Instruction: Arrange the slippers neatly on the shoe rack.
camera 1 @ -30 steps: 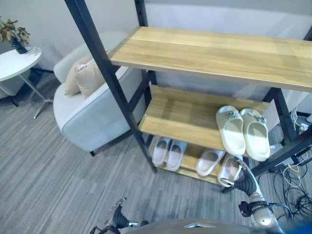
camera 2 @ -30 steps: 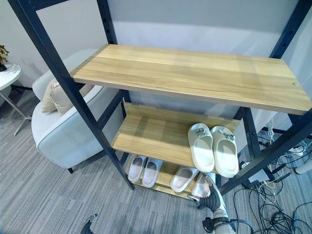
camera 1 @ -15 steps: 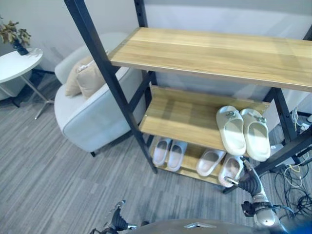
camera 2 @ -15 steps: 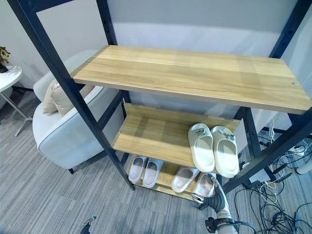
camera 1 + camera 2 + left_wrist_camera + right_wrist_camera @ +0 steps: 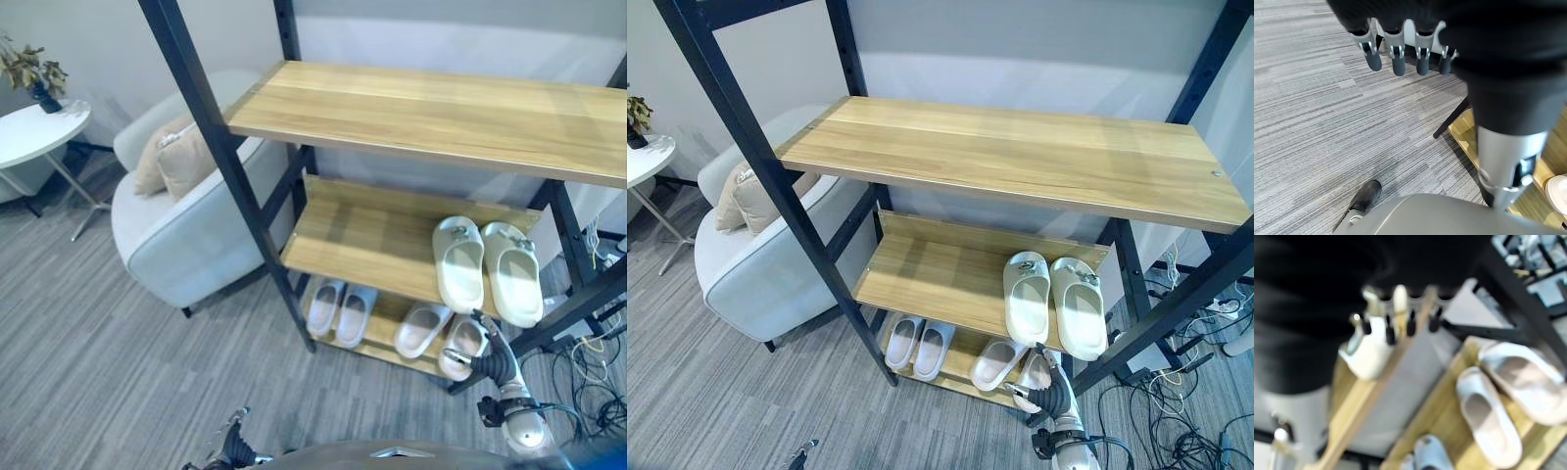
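- shoe rack [image 5: 411, 108], three wooden shelves
- armchair [image 5: 186, 230] beside the rack
- right hand [image 5: 487, 364] at bottom shelf, fingers curled on a white slipper [image 5: 460, 345]
- left hand [image 5: 1400, 46] low over floor, fingers relaxed, holding nothing

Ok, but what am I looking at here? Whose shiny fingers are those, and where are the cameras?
It's a walking robot tidying slippers. Two pictures come from cameras in its head, looking down at a shoe rack. The other two come from cameras on its wrists, so you look along its own hands.

The middle shelf holds a cream pair. The bottom shelf holds a pale pair and two more slippers. The right hand reaches the rightmost slipper down there; the close picture is too blurry to tell if it grips it. The left hand hangs open over the carpet, holding nothing. An armchair stands beside the rack.
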